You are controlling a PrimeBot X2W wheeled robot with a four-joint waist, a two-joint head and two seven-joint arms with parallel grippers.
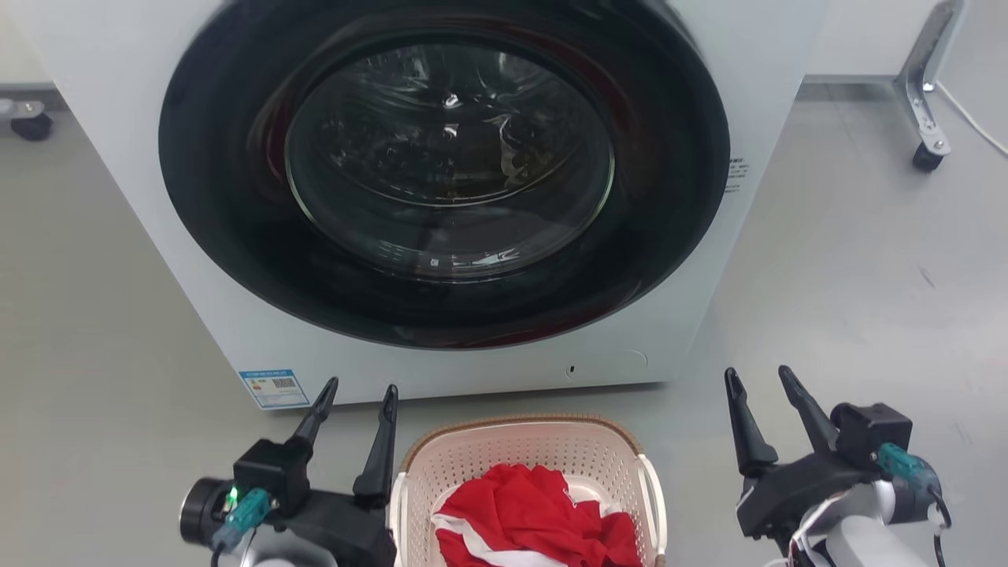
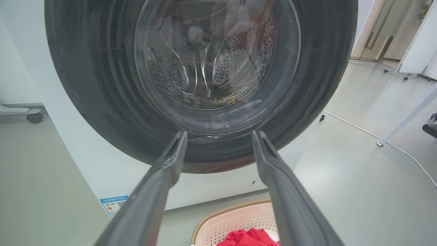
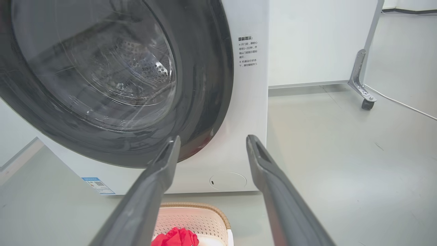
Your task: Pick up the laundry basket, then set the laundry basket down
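The laundry basket (image 1: 520, 457) is cream-white and perforated, with a brown woven rim. It stands on the floor in front of the washing machine, at the bottom middle of the head view, with red and white cloth (image 1: 535, 516) inside. Its far rim also shows low in the left wrist view (image 2: 232, 218) and the right wrist view (image 3: 194, 217). My left gripper (image 1: 358, 390) hovers open just left of the basket, its fingers pointing at the machine. My right gripper (image 1: 760, 376) hovers open a little way right of the basket. Neither gripper touches the basket.
The white washing machine (image 1: 693, 260), with its round dark glass door (image 1: 449, 157) shut, stands close behind the basket. A wheeled metal leg (image 1: 925, 118) and a white cable (image 1: 976, 126) lie at the far right. Grey floor spreads on both sides.
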